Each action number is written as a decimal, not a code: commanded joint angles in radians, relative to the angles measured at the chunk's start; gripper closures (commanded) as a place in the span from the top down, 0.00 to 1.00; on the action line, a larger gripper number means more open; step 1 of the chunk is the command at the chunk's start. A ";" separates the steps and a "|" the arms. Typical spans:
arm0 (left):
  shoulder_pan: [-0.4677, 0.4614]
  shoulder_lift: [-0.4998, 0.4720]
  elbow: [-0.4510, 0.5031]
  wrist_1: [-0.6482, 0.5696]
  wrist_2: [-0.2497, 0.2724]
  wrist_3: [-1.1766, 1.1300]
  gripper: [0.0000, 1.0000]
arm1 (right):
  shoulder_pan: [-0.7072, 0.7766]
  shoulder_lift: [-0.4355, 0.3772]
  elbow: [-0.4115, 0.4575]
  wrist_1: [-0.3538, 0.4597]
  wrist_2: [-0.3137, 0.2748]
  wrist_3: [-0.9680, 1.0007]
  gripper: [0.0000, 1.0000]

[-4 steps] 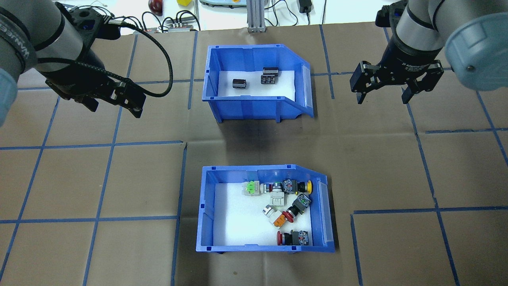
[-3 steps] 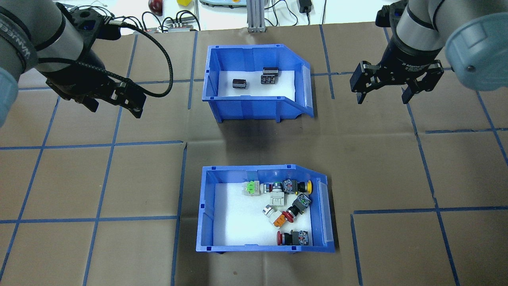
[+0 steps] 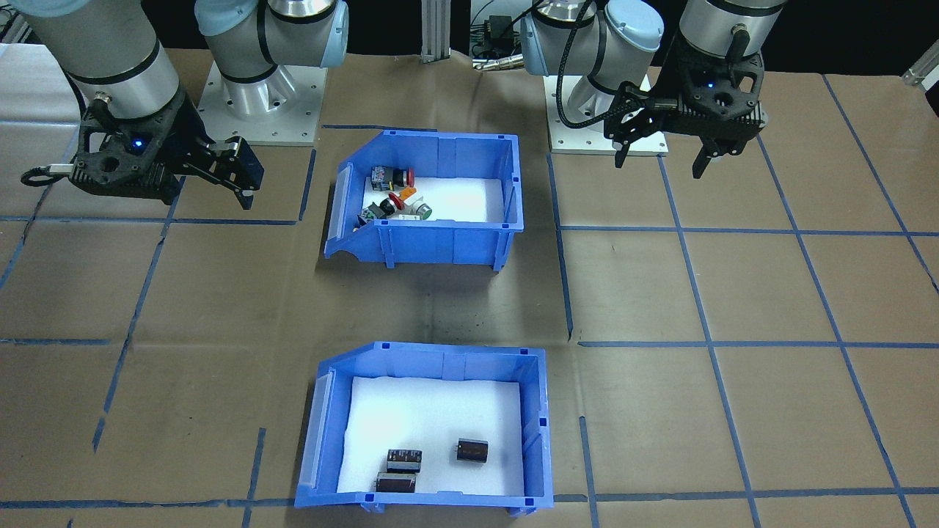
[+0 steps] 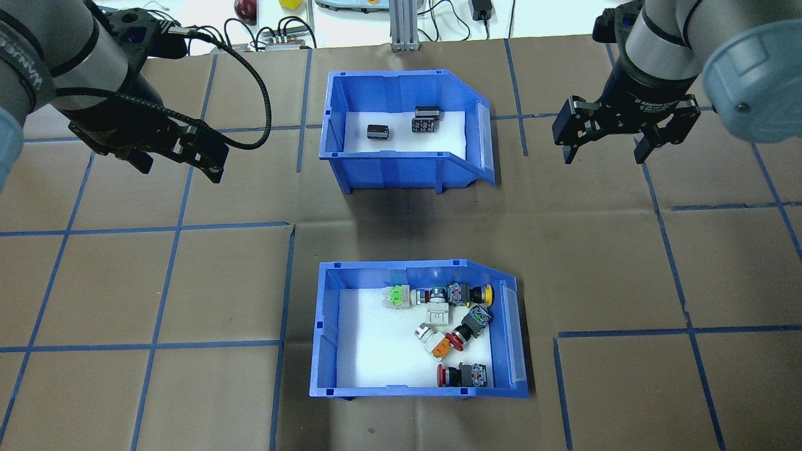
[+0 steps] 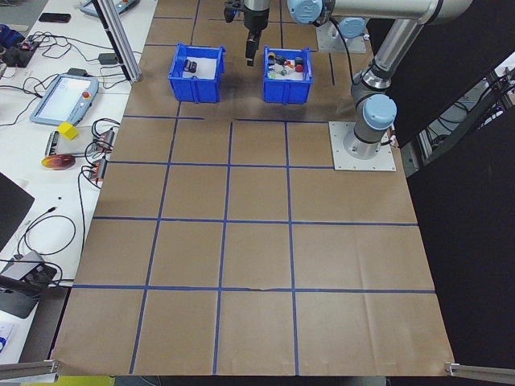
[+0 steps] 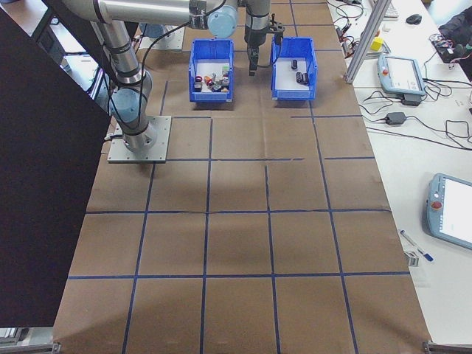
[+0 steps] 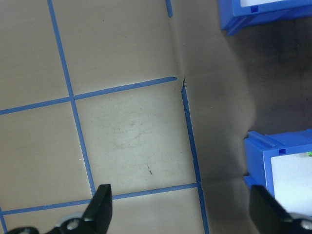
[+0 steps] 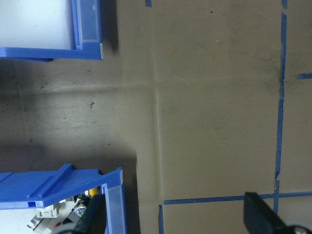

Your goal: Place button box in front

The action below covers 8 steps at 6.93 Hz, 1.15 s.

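The button box (image 4: pixel 322 332) is a blue bin with white foam and several colourful push-buttons (image 4: pixel 451 326). It stands at the table's near centre, on the robot's side, its sloped end to the right. In the front-facing view the button box (image 3: pixel 440 246) is the bin nearer the arm bases. My left gripper (image 4: pixel 180 174) hangs open and empty over bare paper, left of the far bin. My right gripper (image 4: pixel 603 160) hangs open and empty to that bin's right. The left wrist view catches a corner of the button box (image 7: pixel 282 165) beyond the open left gripper (image 7: pixel 183 207).
A second blue bin (image 4: pixel 388 169) holding dark cylinders (image 4: pixel 378 131) stands directly behind the button box, farther from the robot. Brown paper with a blue tape grid covers the table. An aluminium post (image 4: pixel 404 25) and cables lie at the far edge.
My left arm has barely moved. The right arm and both bins have not moved.
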 commanded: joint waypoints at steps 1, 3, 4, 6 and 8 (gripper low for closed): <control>0.000 0.001 0.000 -0.003 -0.003 -0.003 1.00 | 0.000 0.000 -0.001 0.000 -0.003 0.000 1.00; -0.003 0.006 -0.011 -0.005 -0.012 -0.003 1.00 | 0.002 0.005 -0.013 -0.002 -0.006 -0.018 1.00; -0.005 0.026 -0.015 -0.032 -0.029 -0.004 1.00 | 0.003 0.009 -0.013 0.001 -0.013 -0.026 1.00; -0.005 0.021 -0.015 -0.068 -0.034 -0.006 1.00 | 0.009 0.023 -0.019 -0.020 0.000 -0.198 1.00; -0.003 0.012 -0.014 -0.057 -0.019 -0.003 1.00 | 0.032 0.095 -0.088 -0.032 -0.001 -0.401 1.00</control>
